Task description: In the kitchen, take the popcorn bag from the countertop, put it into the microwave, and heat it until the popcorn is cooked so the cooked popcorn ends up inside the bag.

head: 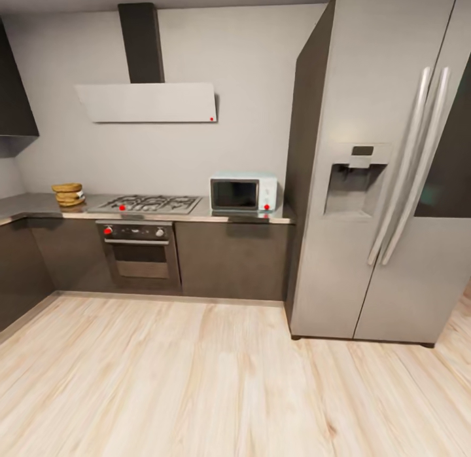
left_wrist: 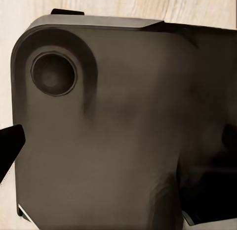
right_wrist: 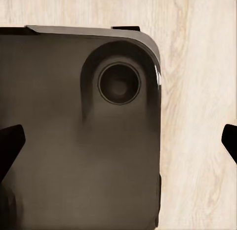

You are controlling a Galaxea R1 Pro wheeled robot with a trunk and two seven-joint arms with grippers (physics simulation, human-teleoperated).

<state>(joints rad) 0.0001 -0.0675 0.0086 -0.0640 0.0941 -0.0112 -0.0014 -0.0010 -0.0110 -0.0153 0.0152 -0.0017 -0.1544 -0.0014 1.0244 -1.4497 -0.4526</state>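
Observation:
The tan-brown ridged popcorn bag (head: 68,195) stands on the grey countertop (head: 39,205) at the far left, beside the gas hob. The pale mint-blue microwave (head: 243,194) sits on the same countertop to the right of the hob, its dark glass door closed. In the left wrist view my left gripper (left_wrist: 120,141) hangs open over my own dark base body (left_wrist: 108,141), its black fingertips (left_wrist: 10,146) at the frame's edges. The right gripper (right_wrist: 120,141) is also open, fingertips (right_wrist: 11,143) wide apart, above the base and the wooden floor. Both are far from the counter.
A gas hob (head: 147,203) with a steel oven (head: 139,251) below it lies between bag and microwave. A tall silver fridge (head: 386,169) stands right of the counter. A range hood (head: 147,102) hangs above. Light wooden floor (head: 196,378) stretches between me and the cabinets.

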